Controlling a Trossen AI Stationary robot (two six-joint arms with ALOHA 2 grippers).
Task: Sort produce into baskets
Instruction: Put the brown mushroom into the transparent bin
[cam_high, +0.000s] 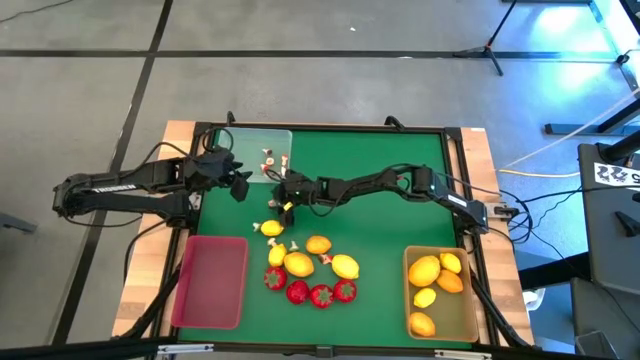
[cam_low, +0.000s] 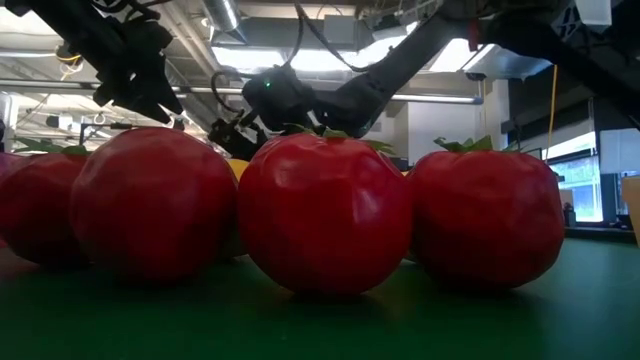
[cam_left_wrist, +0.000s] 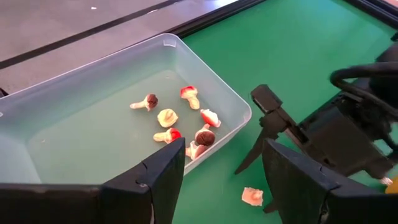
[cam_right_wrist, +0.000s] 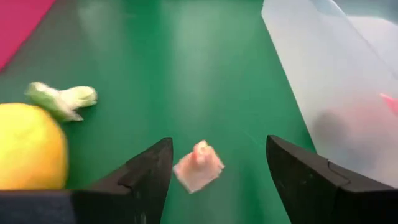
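Observation:
A small white-and-pink bit (cam_right_wrist: 199, 167) lies on the green mat beside the clear basket (cam_high: 250, 150). My right gripper (cam_right_wrist: 219, 146) is low over the mat, open, with one finger on either side of the bit and touching nothing. My left gripper (cam_left_wrist: 222, 146) hangs open at the clear basket's near edge, holding nothing. Several white-and-red bits (cam_left_wrist: 186, 121) lie in the clear basket. Lemons (cam_high: 300, 262) and tomatoes (cam_high: 310, 292) lie loose on the mat near the front. The tan basket (cam_high: 470, 300) holds lemons and an orange fruit. The red basket (cam_high: 210, 282) sits at the front left.
A lemon (cam_right_wrist: 28, 146) and a pale greenish-white bit (cam_right_wrist: 62, 98) lie close to my right gripper, on its side away from the clear basket's wall (cam_right_wrist: 298, 74). In the low view the tomatoes (cam_low: 325, 210) fill the foreground. Bare mat lies at the far right.

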